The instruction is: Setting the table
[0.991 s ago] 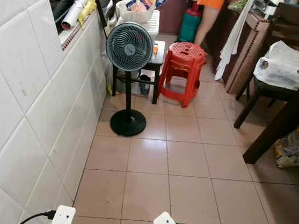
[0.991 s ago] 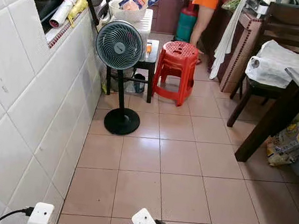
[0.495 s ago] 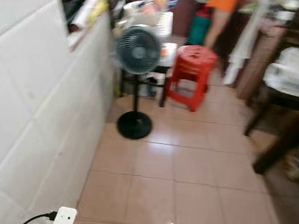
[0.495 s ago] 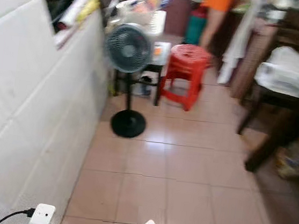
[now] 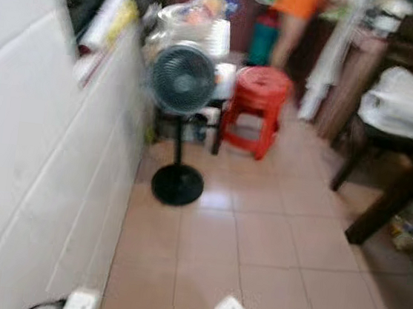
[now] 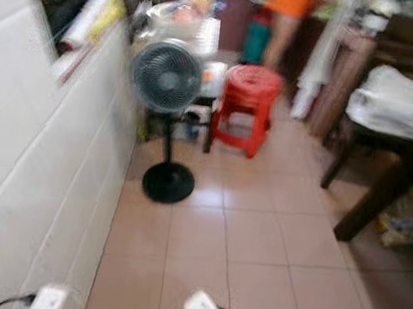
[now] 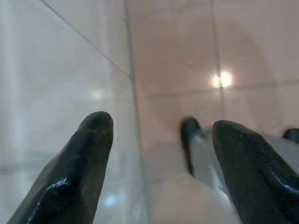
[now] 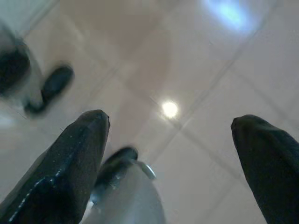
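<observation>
Table (image 5: 400, 193), blurred, is cut off at right; left hand (image 7: 161, 135) and right hand (image 8: 170, 128) hang spread, empty.

Tiled wall (image 5: 32, 179) at left; standing fan (image 5: 182, 81) beside it, stool (image 5: 259, 101) right of fan. Chair (image 5: 387, 138) and table leg (image 5: 387, 209) at right; a person (image 5: 293, 15) behind the stool.

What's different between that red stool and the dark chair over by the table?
The red stool is bright red, backless, and bare on top; the dark chair is dark brown with a tall back, and a white bag lies on its seat. The stool stands beside the fan near the tiled wall; the chair sits on the far right. Both stand upright on the floor.
</observation>
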### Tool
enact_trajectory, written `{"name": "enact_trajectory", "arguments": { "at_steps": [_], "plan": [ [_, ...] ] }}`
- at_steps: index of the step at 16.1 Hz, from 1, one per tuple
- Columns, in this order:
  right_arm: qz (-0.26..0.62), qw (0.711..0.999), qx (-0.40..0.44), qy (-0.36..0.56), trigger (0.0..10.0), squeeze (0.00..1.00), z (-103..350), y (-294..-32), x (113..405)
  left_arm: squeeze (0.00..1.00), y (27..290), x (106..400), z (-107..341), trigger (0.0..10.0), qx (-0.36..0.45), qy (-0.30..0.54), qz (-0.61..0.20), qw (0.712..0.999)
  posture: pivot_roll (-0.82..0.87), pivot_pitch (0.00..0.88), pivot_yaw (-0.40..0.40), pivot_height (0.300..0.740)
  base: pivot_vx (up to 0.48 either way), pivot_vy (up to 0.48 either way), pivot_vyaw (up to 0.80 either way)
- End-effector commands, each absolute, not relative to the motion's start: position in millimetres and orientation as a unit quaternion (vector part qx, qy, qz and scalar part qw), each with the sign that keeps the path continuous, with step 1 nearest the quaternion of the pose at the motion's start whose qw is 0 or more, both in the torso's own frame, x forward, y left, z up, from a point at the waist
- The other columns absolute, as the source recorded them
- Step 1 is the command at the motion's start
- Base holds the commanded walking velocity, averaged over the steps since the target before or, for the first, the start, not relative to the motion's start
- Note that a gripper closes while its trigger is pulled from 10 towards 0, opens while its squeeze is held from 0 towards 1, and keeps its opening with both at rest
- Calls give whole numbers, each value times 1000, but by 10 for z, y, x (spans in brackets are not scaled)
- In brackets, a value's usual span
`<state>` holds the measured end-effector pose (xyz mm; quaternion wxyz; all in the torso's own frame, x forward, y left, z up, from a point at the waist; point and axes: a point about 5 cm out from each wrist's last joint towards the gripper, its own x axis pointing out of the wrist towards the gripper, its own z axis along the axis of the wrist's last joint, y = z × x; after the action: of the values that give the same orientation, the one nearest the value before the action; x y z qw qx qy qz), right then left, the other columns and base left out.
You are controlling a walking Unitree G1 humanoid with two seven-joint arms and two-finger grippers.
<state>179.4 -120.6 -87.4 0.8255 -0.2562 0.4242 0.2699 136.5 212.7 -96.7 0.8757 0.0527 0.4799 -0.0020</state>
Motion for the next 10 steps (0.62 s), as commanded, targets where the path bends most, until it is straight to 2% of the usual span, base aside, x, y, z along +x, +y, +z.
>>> {"name": "enact_trajectory", "arguments": {
  "at_steps": [1, 3, 5, 7, 10],
  "plan": [
    [251, 824, -264, 434, 10000, 0, -858, -1413, 1842, 0, 2028, 1453, -949, 10000, 48, 467, -14, 883, -10, 0, 11, 740, 315, 292, 0],
    [246, 827, -264, 432, 10000, 0, -811, -1499, 1936, 0, 2028, 1450, -950, 10000, 49, 468, -14, 882, -10, 0, 9, 740, 315, 291, 0],
    [240, 828, -265, 432, 10000, 0, -780, -1562, 1991, 0, 2028, 1446, -951, 10000, 51, 467, -15, 883, -10, 0, 8, 740, 332, 0, 0],
    [240, 829, -266, 431, 10000, 0, -763, -1581, 2021, 0, 2017, 1443, -952, 10000, 41, 465, -16, 884, -12, 0, 6, 740, 0, 0, 0],
    [239, 831, -264, 428, 10000, 0, -752, -1576, 2043, 0, 2004, 1441, -952, 10000, 37, 462, -19, 886, -19, 0, 8, 740, 0, -439, 0]
  ]
}}
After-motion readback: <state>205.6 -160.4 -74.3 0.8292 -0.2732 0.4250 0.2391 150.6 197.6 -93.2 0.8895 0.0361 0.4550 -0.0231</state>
